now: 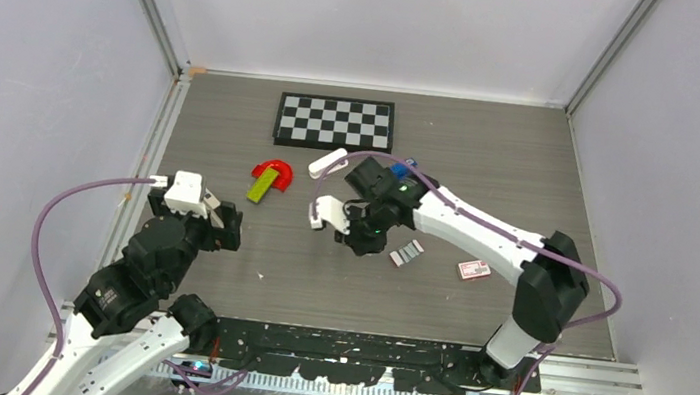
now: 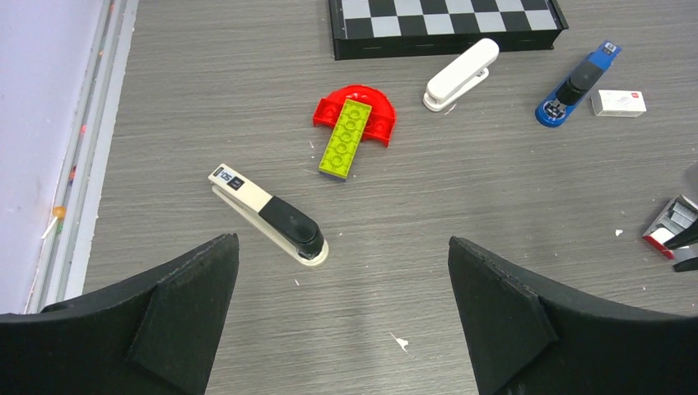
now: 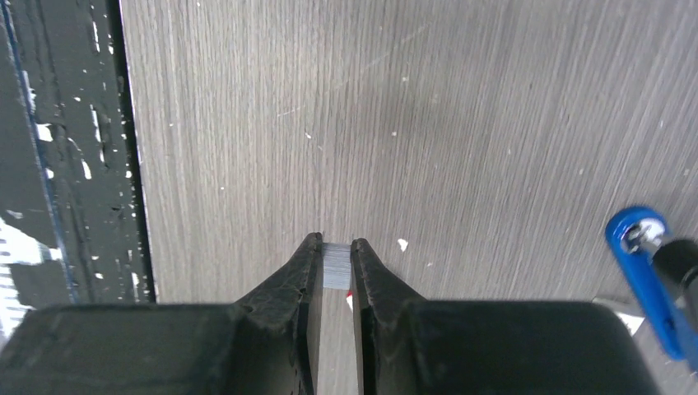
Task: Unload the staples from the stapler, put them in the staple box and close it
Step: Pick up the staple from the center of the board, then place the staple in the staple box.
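The blue stapler (image 2: 576, 85) lies flat on the table right of a white stapler, and its rounded end shows at the right edge of the right wrist view (image 3: 650, 280). From above, the blue stapler (image 1: 400, 170) peeks out behind the right arm. My right gripper (image 3: 336, 244) is shut on a short silvery strip of staples (image 3: 336, 267), held above bare wood near the table's front edge. In the top view the right gripper (image 1: 363, 245) hangs mid-table. My left gripper (image 2: 344, 247) stands wide open with nothing between its fingers; from above the left gripper (image 1: 227, 226) is at the left.
A beige-and-black stapler (image 2: 267, 216) lies just ahead of the left fingers. A white stapler (image 2: 462, 74), a green brick on a red arch (image 2: 350, 132) and a chessboard (image 2: 449, 25) lie beyond. An open staple box (image 1: 407, 253) and a red-white box (image 1: 473, 269) sit right of centre.
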Action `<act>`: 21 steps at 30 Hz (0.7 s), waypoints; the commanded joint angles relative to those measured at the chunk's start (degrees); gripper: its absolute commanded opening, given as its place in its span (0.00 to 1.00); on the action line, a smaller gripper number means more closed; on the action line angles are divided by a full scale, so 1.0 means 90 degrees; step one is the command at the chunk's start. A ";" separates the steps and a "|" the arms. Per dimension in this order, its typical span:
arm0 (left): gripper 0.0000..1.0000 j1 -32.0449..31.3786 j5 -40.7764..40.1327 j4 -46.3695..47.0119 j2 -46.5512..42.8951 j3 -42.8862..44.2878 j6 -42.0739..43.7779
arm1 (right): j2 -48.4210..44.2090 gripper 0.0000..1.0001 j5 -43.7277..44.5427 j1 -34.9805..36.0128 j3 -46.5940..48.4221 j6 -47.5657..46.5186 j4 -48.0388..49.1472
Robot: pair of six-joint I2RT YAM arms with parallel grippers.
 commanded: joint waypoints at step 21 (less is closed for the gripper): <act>1.00 0.0117 0.0154 0.0265 0.0221 -0.0017 0.0015 | -0.2324 0.11 -0.0952 -0.1871 -0.2385 0.2707 0.2559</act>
